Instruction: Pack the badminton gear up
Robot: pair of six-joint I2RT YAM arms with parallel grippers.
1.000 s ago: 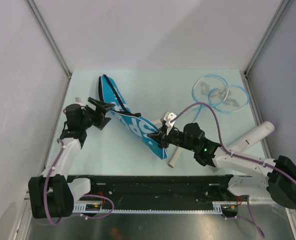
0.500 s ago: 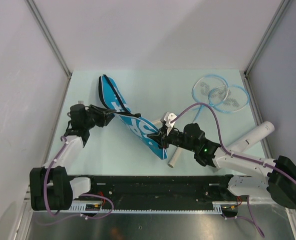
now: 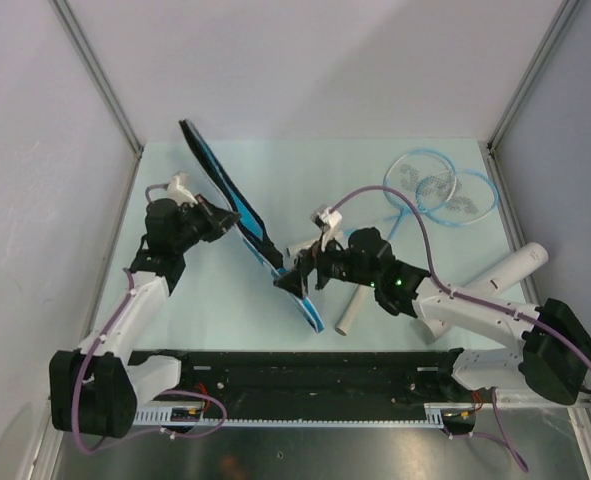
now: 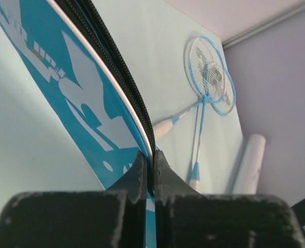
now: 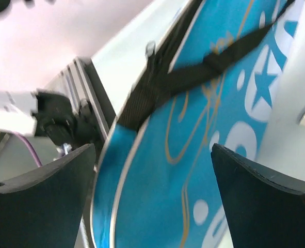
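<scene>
The blue racket cover [image 3: 237, 215] stands up on its edge, slanting from the back left toward the front middle. My left gripper [image 3: 227, 216] is shut on its black zipper edge; in the left wrist view its jaws [image 4: 149, 155] pinch that rim of the cover [image 4: 64, 88]. My right gripper [image 3: 293, 276] is open at the cover's lower end. In the right wrist view its fingers [image 5: 152, 150] stand wide apart in front of the cover's blue face [image 5: 193, 170] and black strap [image 5: 193, 72]. Two light-blue rackets [image 3: 440, 188] lie at the back right.
A long white tube [image 3: 505, 268] lies at the right edge, also seen in the left wrist view [image 4: 250, 160]. A white racket handle end [image 3: 347, 318] pokes out under the right arm. Metal posts and walls close in the table on both sides.
The left gripper closed on the cover's edge and raised it from flat to standing on edge. The right gripper opened, letting go of the cover.
</scene>
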